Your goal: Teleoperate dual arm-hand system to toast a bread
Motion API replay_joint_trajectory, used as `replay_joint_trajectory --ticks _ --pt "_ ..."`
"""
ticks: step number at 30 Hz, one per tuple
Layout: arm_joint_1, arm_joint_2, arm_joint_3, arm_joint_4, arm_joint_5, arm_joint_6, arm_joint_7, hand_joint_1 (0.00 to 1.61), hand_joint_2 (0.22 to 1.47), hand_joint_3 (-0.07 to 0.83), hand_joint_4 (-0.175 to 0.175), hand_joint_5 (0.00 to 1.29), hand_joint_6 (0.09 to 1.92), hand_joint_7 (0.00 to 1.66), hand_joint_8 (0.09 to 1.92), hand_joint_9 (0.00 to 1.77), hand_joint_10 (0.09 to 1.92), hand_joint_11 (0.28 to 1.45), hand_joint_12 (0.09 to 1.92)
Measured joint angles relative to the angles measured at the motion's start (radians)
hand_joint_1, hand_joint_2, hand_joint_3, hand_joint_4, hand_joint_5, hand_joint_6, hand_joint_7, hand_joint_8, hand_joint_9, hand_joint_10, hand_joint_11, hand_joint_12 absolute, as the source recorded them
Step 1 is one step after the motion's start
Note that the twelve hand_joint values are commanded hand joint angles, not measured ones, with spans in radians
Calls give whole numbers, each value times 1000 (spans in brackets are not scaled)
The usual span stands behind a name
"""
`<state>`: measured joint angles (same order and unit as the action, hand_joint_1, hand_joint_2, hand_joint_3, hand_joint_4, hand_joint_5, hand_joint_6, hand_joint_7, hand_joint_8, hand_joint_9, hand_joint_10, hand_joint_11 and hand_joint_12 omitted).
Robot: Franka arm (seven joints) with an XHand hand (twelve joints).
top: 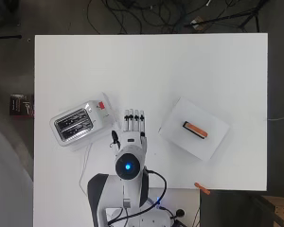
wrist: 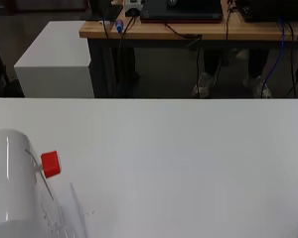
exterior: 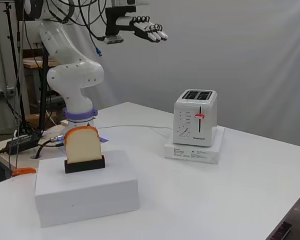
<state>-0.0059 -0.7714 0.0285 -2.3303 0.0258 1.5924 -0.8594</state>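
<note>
Fingers [exterior: 152,31] of the hand [top: 134,126] hang straight and released high above the worktop [top: 217,66], while the bread slice [exterior: 83,144] stands upright in its black holder [exterior: 85,164] on a white box [exterior: 87,192], likely light, soft and crushable, best pinched by its broad faces.

text: none legible | toaster [exterior: 195,119] front: markings unreadable

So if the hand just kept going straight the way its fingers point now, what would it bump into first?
Probably nothing. The hand is held flat, high above the white table, fingers straight. Seen from overhead, its line passes between the toaster and the bread slice over bare tabletop, though depth is hard to judge.
</note>
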Motion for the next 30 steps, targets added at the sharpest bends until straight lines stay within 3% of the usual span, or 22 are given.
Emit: replay_joint_trajectory --ticks 3,10,15,21,27,30 --pt "2 17 69 65 17 12 79 288 1243 -3 -74 317 87 309 87 358 87 346 87" --pt "-8 31 35 77 29 13 113 278 1224 -5 -110 276 87 331 87 386 87 350 87" --pt "-46 -14 -84 24 -35 -10 115 248 1203 -8 -107 266 87 328 87 378 87 352 87" --pt "-85 -29 -153 -23 -120 -34 117 127 1201 -1 -82 357 87 363 87 416 87 394 87" --pt "-108 83 -355 -38 -226 -43 47 201 1181 -6 -96 361 87 386 87 484 87 441 87" --pt "-105 245 -423 30 -239 -45 -28 265 1123 -10 -93 326 87 392 87 505 87 452 87"
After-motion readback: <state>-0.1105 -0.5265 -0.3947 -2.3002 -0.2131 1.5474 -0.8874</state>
